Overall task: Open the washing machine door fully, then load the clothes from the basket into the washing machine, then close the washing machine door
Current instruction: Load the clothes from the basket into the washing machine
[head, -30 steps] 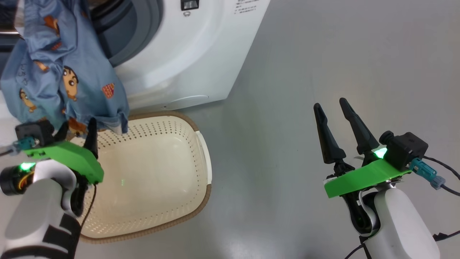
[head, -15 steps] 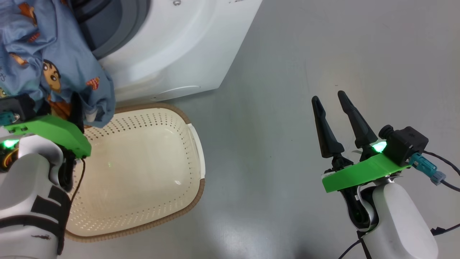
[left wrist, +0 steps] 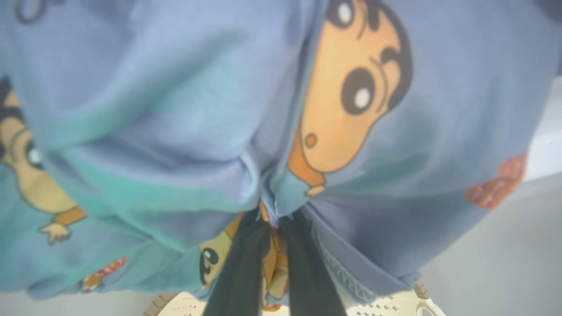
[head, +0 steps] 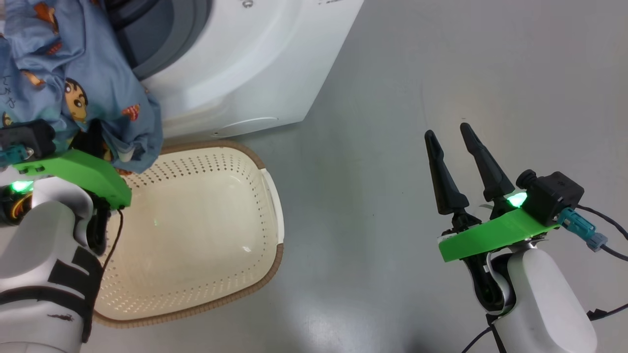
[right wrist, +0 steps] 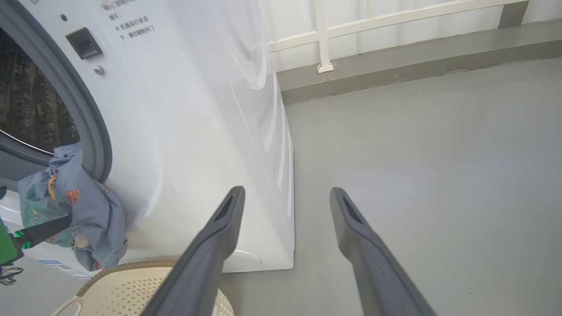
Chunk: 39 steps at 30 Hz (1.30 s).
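Got the left fingers (left wrist: 239,272) pinched shut on a fold of the clothes (left wrist: 175,109), blue with the cartoon print, bunched right at the tips. Looks like a grab low on the hem, probably to gather up the dangling end. Hanging mostly from the mouth of the washer (head: 255,63), drooping past the left gripper (left wrist: 272,217) toward the basket (head: 235,149). From the right wrist, looks draped at the lower edge of the grey gasket (right wrist: 92,123) with the steel drum (right wrist: 30,101) dark behind, so probably mid-load: calls for a push up and in, not another pick. No telling the amount of cloth already inside. Moving out to the right gripper (head: 448,130): spread wide, holding nothing, parked well apart over bare floor (head: 441,59), likely just kept out of the way. On containers: nothing left in the basket by the look of it, just cream perforated bottom showing. Sitting on the floor just in front of the washer, presumably to keep the carry short. Worth watching that loose hem for a snag on the gasket on the way up.
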Motion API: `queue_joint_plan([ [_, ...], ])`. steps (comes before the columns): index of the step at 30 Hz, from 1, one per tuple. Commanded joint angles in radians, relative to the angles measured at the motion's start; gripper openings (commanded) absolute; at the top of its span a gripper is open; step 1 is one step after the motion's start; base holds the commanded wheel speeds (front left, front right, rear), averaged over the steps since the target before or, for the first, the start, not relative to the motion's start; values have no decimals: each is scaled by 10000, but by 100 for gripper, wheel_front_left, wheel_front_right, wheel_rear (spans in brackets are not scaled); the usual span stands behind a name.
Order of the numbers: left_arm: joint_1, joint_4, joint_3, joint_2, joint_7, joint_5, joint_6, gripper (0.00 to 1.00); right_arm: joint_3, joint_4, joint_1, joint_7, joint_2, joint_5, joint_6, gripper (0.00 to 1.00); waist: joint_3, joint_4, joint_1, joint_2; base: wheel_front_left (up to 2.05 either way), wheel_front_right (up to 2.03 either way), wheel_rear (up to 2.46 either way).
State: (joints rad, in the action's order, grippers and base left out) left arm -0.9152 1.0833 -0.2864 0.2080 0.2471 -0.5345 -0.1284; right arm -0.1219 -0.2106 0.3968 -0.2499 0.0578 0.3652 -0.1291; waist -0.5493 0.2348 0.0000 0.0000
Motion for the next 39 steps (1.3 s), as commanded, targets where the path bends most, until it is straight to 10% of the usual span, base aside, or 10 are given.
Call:
queue_joint_plan([
  [1,154,-255,95,407,110,-124,-22,0,-193,193,42,-119,-66,54,-16,100,38,-27,0,0,0,0,0],
  [23,1656,-6242,1176,847,-26,370,154,0,-173,167,-77,-119,-74,91,-16,100,154,-323,0,0,0,0,0],
  [39,-2865,-3321,1019,1543,-1595,705,399,0,-578,409,206,-119,-75,601,-16,100,-1086,960,0,0,0,0,0],
])
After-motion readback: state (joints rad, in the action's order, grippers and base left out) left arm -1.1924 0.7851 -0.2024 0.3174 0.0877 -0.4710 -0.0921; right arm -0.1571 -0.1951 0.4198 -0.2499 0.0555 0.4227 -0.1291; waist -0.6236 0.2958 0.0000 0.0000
